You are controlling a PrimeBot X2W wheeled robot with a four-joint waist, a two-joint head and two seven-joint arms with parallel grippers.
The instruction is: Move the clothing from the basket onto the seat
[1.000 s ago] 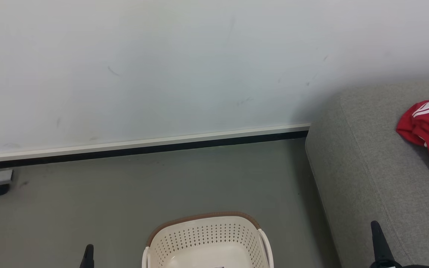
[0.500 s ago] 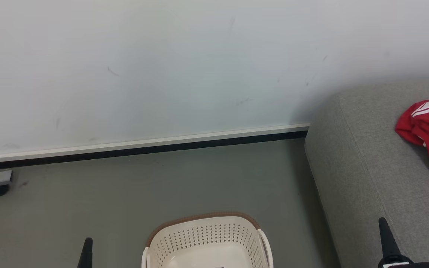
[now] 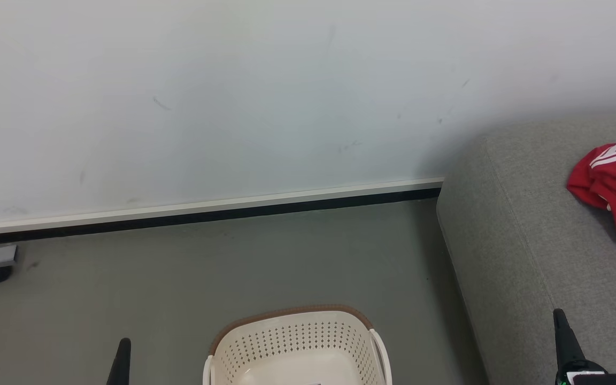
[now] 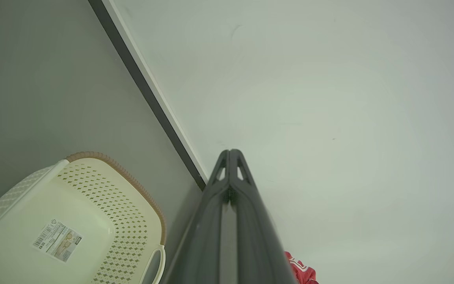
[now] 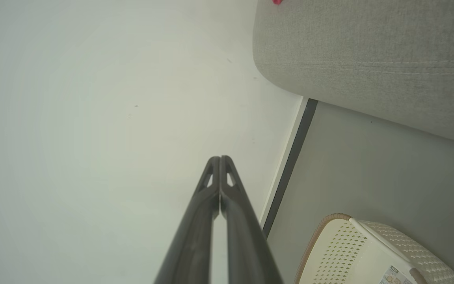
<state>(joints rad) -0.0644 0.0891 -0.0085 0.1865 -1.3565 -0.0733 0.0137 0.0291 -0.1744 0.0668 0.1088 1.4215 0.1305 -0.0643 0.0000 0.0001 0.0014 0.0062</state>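
1. Change observed: over the last second the left pincer (image 3: 124,342) has risen slightly at the lower left of the head view. The right pincer (image 3: 558,313) has drifted rightward over the front of the seat (image 3: 527,240). The wall (image 3: 233,107) and floor (image 3: 233,256) have not shifted, so the camera is judged steady.
2. Pincer state: in both wrist views each pair of fingers is pressed together tip to tip with nothing between them. Both arms are empty.
3. Clothing: a red garment with white stripes (image 3: 615,187) lies crumpled on the seat top at the right edge of the head view. It is well apart from both pincers and unmoved across the interval.
4. Basket: the cream basket (image 3: 297,310) stands on the floor just beside the seat, in the same place as before. In the left wrist view its bottom is bare apart from a printed label (image 4: 56,240). One corner is cut off by the frame and cannot be checked.
5. Judgement: with a garment on the seat, the visible basket interior empty and both arms easing apart unloaded, the transfer appears complete or nearly so. The unseen corner should be confirmed before sign-off.
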